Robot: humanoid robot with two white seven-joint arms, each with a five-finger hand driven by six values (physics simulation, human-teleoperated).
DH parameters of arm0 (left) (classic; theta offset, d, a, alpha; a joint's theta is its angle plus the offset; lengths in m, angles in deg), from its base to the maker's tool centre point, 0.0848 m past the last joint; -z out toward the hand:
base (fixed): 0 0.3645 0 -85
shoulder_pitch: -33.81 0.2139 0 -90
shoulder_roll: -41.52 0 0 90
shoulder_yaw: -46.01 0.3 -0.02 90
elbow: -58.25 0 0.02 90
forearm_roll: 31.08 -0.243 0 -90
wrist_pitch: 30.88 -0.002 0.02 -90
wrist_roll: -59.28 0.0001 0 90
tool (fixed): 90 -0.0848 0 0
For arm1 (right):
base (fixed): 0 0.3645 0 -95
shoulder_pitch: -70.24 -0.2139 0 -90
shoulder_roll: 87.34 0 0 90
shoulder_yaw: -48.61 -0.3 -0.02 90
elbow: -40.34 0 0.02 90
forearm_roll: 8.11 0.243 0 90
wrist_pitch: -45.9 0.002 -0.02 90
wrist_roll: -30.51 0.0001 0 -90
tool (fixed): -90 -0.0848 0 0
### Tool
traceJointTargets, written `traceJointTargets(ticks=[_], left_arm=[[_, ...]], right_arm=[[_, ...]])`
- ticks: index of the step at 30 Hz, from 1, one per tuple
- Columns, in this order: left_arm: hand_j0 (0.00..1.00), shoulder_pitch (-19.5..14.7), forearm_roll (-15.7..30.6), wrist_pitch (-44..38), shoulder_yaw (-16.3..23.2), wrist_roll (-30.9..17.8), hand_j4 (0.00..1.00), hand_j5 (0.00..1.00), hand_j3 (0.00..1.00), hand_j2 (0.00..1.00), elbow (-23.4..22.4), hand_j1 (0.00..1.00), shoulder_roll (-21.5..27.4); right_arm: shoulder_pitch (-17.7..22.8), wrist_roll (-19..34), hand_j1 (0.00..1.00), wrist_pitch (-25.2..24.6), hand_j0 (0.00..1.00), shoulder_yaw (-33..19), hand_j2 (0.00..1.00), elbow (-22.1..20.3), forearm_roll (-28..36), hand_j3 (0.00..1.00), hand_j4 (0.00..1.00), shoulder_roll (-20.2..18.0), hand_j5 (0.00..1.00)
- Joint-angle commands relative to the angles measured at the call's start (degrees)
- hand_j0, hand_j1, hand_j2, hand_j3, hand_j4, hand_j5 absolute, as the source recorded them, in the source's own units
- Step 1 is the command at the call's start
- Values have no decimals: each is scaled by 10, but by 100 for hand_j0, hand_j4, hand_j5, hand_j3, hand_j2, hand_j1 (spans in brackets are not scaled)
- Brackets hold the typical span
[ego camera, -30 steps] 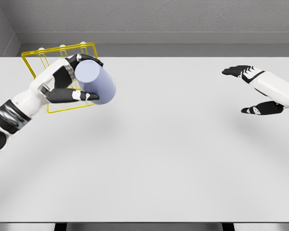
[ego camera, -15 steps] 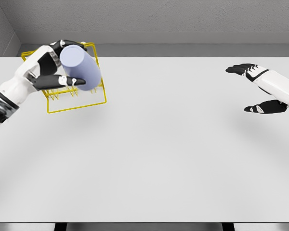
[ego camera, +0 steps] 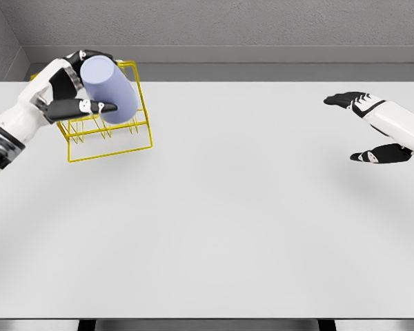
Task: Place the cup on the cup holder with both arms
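Left hand [ego camera: 72,96] fingers wrapped round pale lavender cylindrical cup [ego camera: 109,89], tilted over yellow wire cup holder [ego camera: 117,134]; not seated yet. Right hand [ego camera: 372,127] spread, empty, well apart.

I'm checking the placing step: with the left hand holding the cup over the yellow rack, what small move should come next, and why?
Probably lower the cup a little onto the yellow rack. The left hand grips it tilted, above the wire pegs near the table's far left corner, not yet seated. The right hand is open, far off.
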Motion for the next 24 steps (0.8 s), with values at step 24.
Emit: traceJointTargets(ticks=[24], left_arm=[[96, -25, -4, -5, 25, -1, 96, 96, 96, 96, -46, 96, -35]], right_arm=[[13, 0, 100, -2, 100, -14, 100, 0, 4, 100, 100, 0, 100]])
